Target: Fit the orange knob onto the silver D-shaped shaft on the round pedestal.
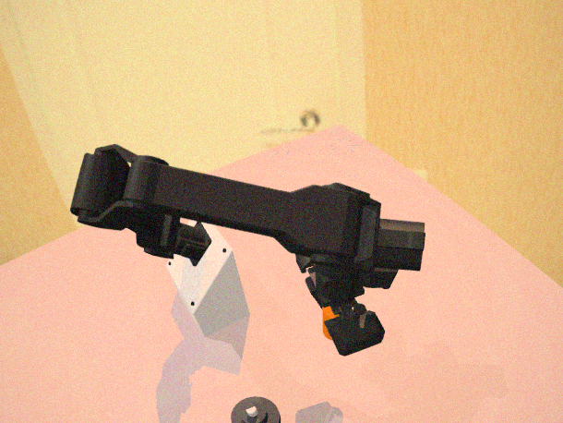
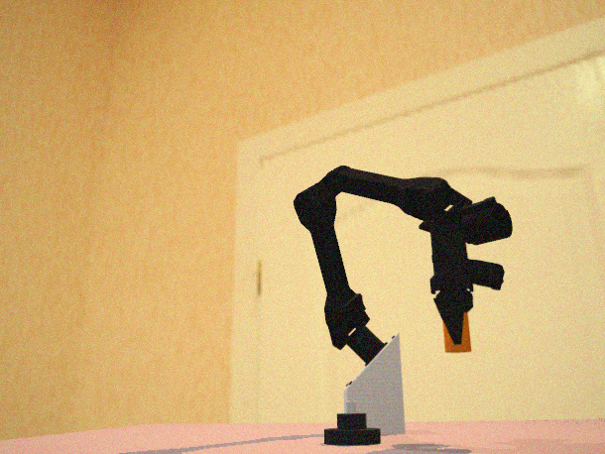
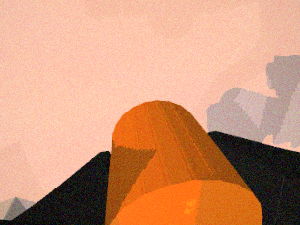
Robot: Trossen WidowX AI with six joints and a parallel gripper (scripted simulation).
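The orange knob (image 1: 328,325) (image 2: 449,347) (image 3: 163,128) is held upright, well above the table. My gripper (image 2: 457,337) is shut on it, with a black finger on either side in the wrist view. The knob's underside and its hole are hidden. The dark round pedestal (image 1: 237,410) (image 2: 352,437) stands on the table, cut by the bottom edge in the top view. The silver shaft (image 1: 251,411) (image 2: 350,406) stands up from its middle. In the exterior view the knob is right of the pedestal and higher. The shaft's flat side is not clear.
The arm's pale wedge-shaped base (image 1: 223,296) (image 2: 382,397) stands close behind the pedestal in the exterior view. The pink table (image 1: 461,300) (image 2: 164,436) carries grey shadows of the arm. A wall and a door are behind it.
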